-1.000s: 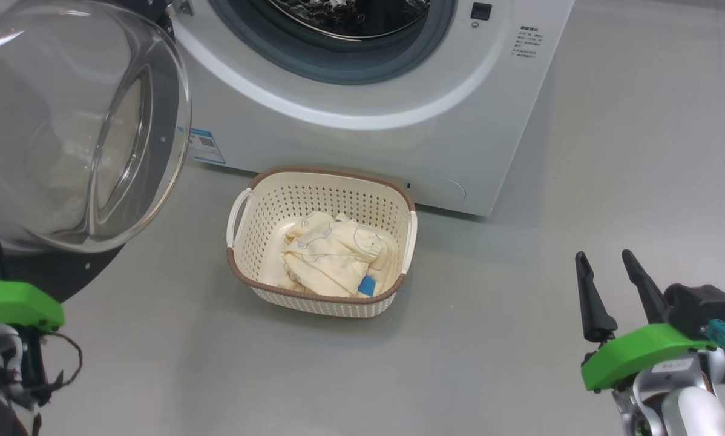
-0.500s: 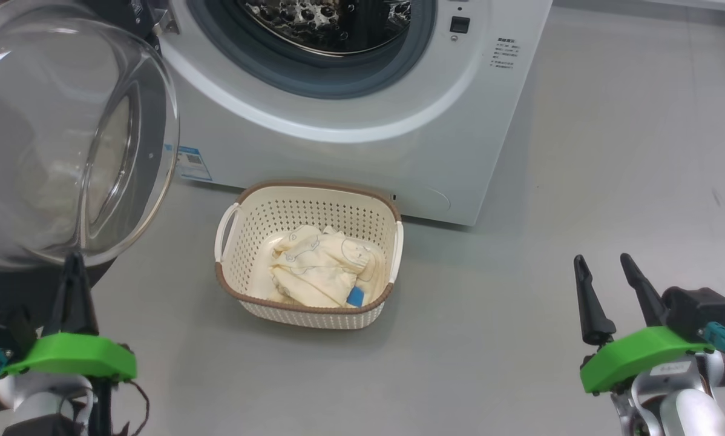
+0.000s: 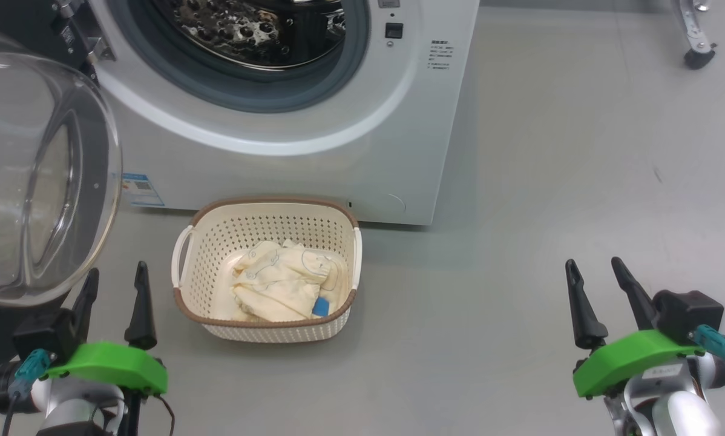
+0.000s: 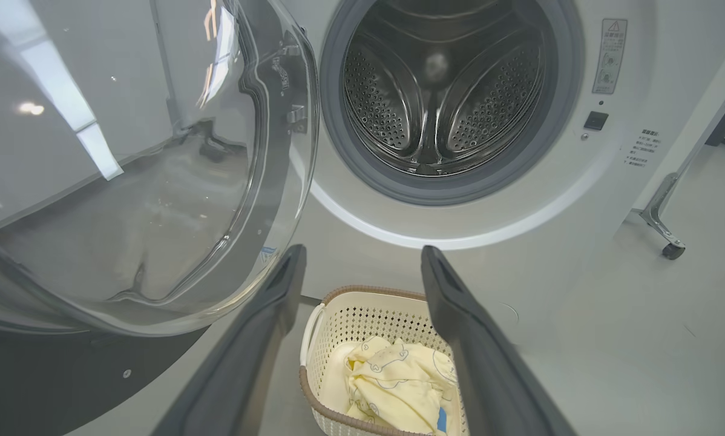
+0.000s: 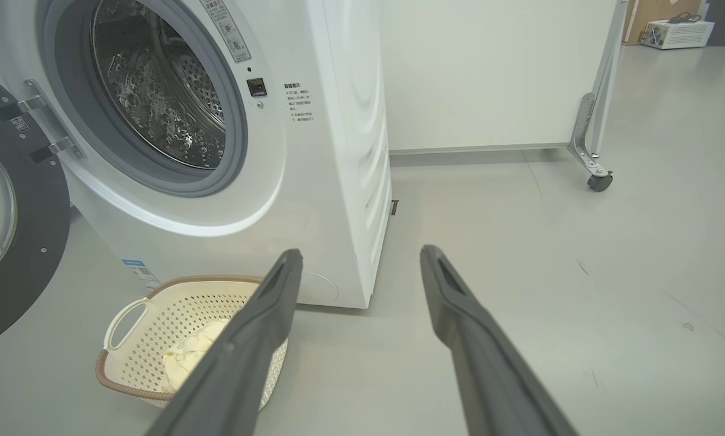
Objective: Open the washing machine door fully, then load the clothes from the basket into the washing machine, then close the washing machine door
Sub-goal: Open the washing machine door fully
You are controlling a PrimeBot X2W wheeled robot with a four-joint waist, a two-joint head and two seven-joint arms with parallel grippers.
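Observation:
The white washing machine [image 3: 290, 157] stands with its drum [image 4: 441, 91] exposed. Its door [image 3: 29, 175] is swung wide open to the left, glass bulge toward me; it also fills the left of the left wrist view as the door [image 4: 138, 169]. On the floor before the washer sits the cream basket [image 3: 193, 266] holding the pale yellow clothes [image 3: 281, 287] with a blue patch. My left gripper [image 3: 115, 278] is open and empty, just left of the basket and below the door. My right gripper [image 3: 592, 272] is open and empty, far right of the basket.
Grey floor [image 3: 550, 181] stretches to the right of the washer. A wheeled metal frame leg [image 5: 592, 163] stands behind on the right beside a white panel. In the right wrist view the basket [image 5: 132, 363] lies low left of my fingers.
The head camera has turned, shifting the scene left. My left gripper has moved right toward the basket and its fingers have spread from shut to open. The right gripper stays put.

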